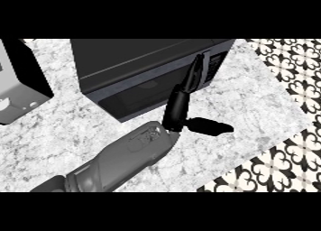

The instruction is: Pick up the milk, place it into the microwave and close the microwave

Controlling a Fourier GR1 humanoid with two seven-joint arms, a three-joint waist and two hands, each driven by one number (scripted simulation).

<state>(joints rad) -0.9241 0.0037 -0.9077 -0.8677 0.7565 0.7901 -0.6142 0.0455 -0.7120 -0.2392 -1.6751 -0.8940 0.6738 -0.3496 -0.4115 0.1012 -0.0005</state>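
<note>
Head view shows a single grey forearm rising from the lower left of the frame toward the centre, ending in a black hand (183, 106). From the way it comes in it cannot be told for certain whether this is the robot's left or right arm; it reads most readily as the left. Its fingers (193, 74) are stretched out straight and laid against the front of the microwave (143, 67), near the door's right edge beside the control strip, with the thumb (210, 126) held out to the lower right. The hand is open and grips nothing.

The microwave sits in the upper middle of the frame on the speckled counter (50, 144), and its door looks shut or very nearly so. The milk is nowhere to be seen; presumably it is inside, though the dark door hides that. A grey appliance (10, 85) stands at the upper left.

A milk carton would likely be light, fairly stiff yet crushable, best taken round its flat sides. The door is rigid and hinged, so a flat push near its free edge suits it.
</note>
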